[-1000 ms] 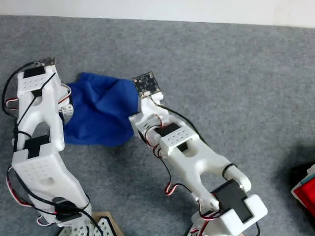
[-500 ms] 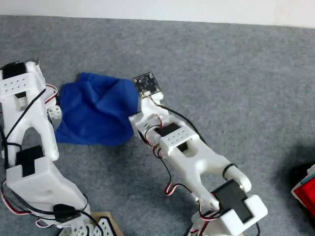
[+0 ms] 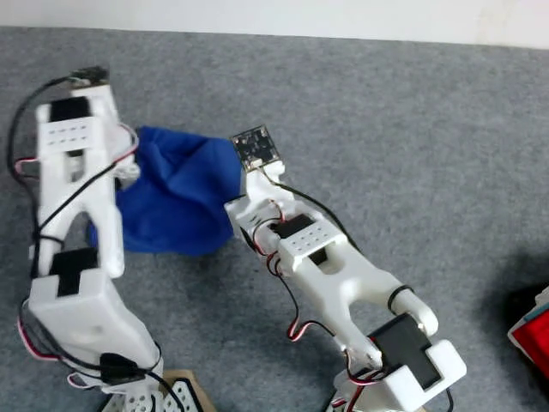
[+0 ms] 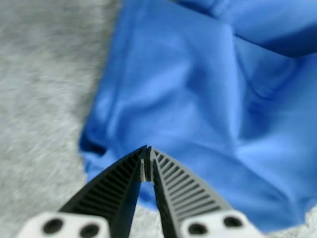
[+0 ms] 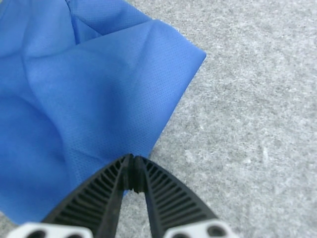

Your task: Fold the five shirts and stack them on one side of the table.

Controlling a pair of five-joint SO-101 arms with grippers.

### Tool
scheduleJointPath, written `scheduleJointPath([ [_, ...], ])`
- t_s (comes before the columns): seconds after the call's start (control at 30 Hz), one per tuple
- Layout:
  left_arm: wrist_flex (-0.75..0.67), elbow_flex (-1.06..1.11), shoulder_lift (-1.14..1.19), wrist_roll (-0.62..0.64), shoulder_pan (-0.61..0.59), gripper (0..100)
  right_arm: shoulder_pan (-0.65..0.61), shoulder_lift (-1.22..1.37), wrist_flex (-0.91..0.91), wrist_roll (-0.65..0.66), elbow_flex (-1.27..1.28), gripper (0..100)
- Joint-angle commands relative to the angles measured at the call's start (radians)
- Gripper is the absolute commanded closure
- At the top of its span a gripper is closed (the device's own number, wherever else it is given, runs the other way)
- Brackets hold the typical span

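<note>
The left hand (image 4: 146,166), tips pressed together and apparently empty, has swung back over the left edge of the blue shirt (image 3: 184,197). The right hand (image 5: 132,178), also closed, stays at the opposite edge. The shirt lies rumpled on the tabletop (image 3: 412,129), so folding seems barely begun.

Bright, even, diffuse light; shadows soft, faint.

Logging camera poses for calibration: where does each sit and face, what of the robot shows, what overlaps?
High view: fixed above the table, looking down; left arm and right arm flank the blue shirt.
Left wrist view: on the left arm, facing down past the shut left gripper onto the shirt.
Right wrist view: on the right arm, facing down past the shut right gripper at the shirt's edge and table.
Shared: all see the shirt.
</note>
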Motion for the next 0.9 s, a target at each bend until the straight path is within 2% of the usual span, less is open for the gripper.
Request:
scheduleJointPath([
  [0.0,-0.049,-0.001,0.068,0.002,0.010,99,0.013,-0.008,-0.016,0.014,-0.005,99.0],
  [0.3,-0.046,-0.007,0.245,0.002,-0.073,99,0.013,-0.008,-0.016,0.055,-0.007,99.0],
  [0.87,0.132,0.001,0.120,0.002,-0.068,99,0.012,-0.008,-0.016,0.060,-0.008,99.0],
])
